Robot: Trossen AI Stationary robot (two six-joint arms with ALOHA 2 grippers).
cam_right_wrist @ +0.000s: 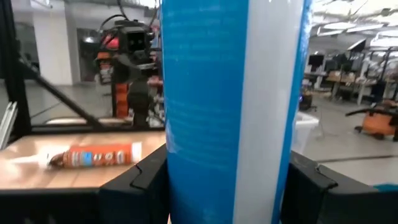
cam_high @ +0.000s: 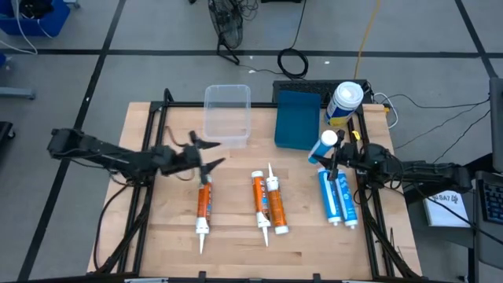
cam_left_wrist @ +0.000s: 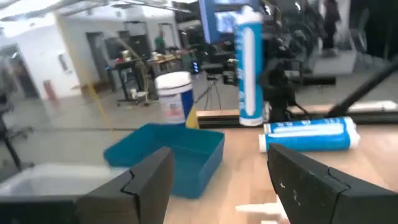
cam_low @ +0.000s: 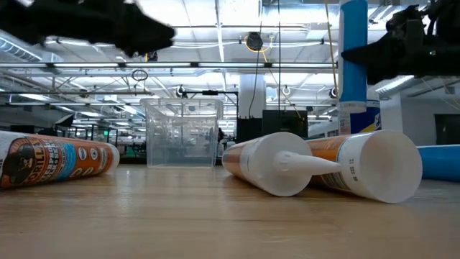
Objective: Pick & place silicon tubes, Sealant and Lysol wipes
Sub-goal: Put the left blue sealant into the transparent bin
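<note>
Blue tube (cam_high: 323, 147) upright, clamped in right end effector (cam_high: 336, 154)

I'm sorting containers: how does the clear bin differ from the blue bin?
The clear bin is see-through and sits flat and upright; the blue bin is opaque and looks tilted in the left wrist view. The clear bin lies nearer the left gripper, the blue bin nearer the right gripper, which holds a blue tube. Both look empty.
</note>
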